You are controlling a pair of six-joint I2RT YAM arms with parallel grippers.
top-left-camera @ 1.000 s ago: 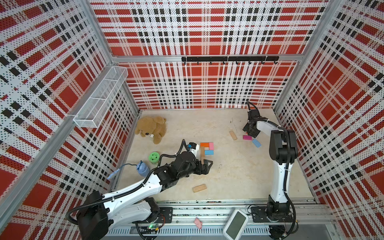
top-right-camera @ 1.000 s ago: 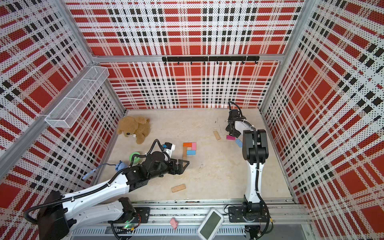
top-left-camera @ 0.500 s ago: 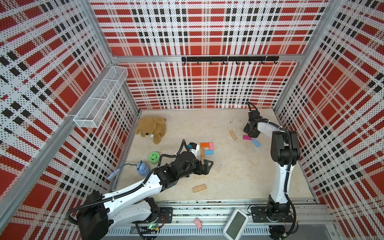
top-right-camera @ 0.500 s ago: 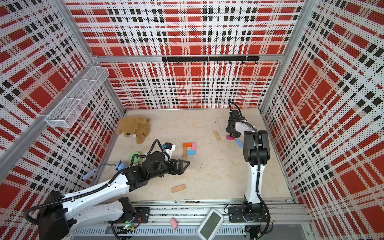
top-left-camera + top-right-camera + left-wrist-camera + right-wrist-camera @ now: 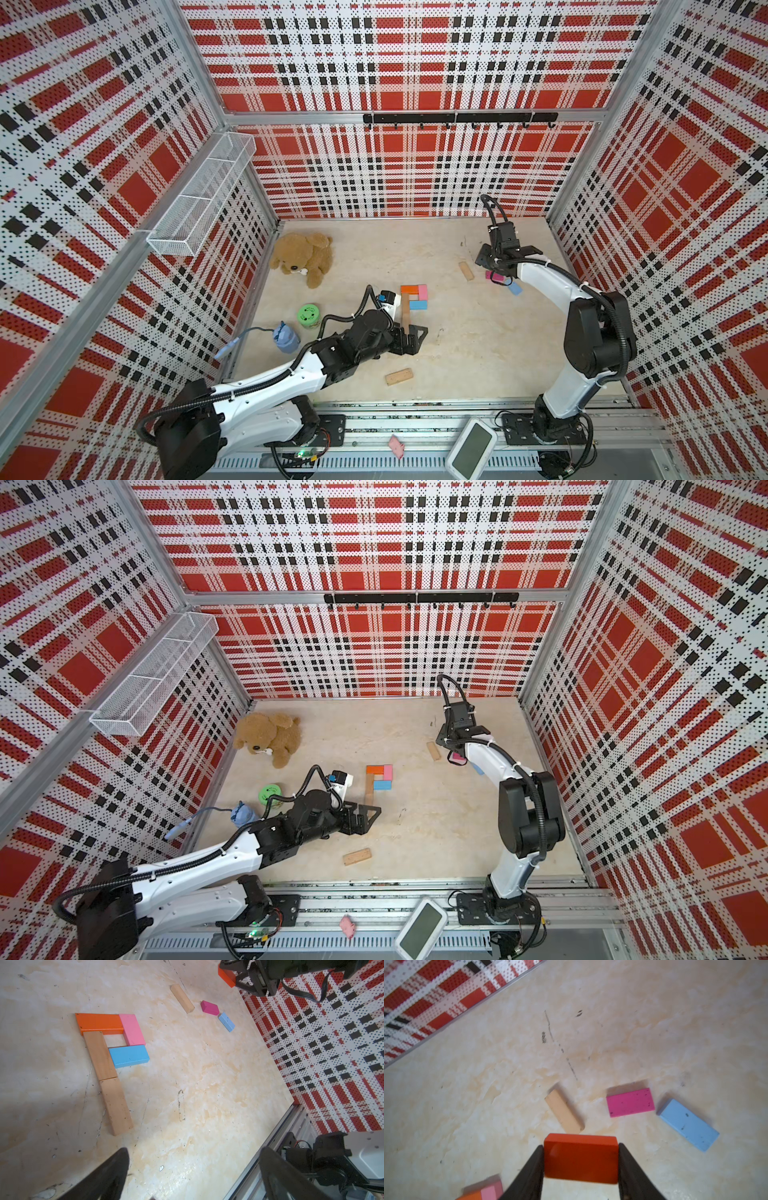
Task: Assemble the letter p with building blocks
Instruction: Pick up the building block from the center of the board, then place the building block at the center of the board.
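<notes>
Overhead view of a plaid-walled robot cell with a pale surface point(image 5: 478, 365). Near its middle lay a letter P point(image 5: 406, 311) built from five flat blocks, touching edge to edge. In the left wrist view, two tan blocks point(image 5: 99, 1055) set end to end formed the stem. An orange block point(image 5: 99, 1023) made the top bar, a pink block point(image 5: 132, 1029) the side of the bowl, and a blue block point(image 5: 128, 1056) closed the bowl underneath.

The left claw point(image 5: 195, 1167) hung just off the foot of the P. Its two black fingers point(image 5: 116, 1167) were spread wide, with nothing between them.

The right claw point(image 5: 580, 1147) was well apart from the P, on the right arm's side and nearer the back wall. Its fingers were clamped on the short sides of a second orange block point(image 5: 581, 1159), held above the surface.

Below that claw, three more blocks lay flat. They were a loose tan block point(image 5: 564, 1111), a magenta block point(image 5: 630, 1102) and a light blue block point(image 5: 688, 1124), the last just beside the magenta with a narrow gap between.

A last tan block point(image 5: 399, 376) lay in front of the P, near the front edge of the surface. On the P's other side, toward the left wall, sat a teddy bear point(image 5: 303, 257) and a green cylinder point(image 5: 309, 316).
</notes>
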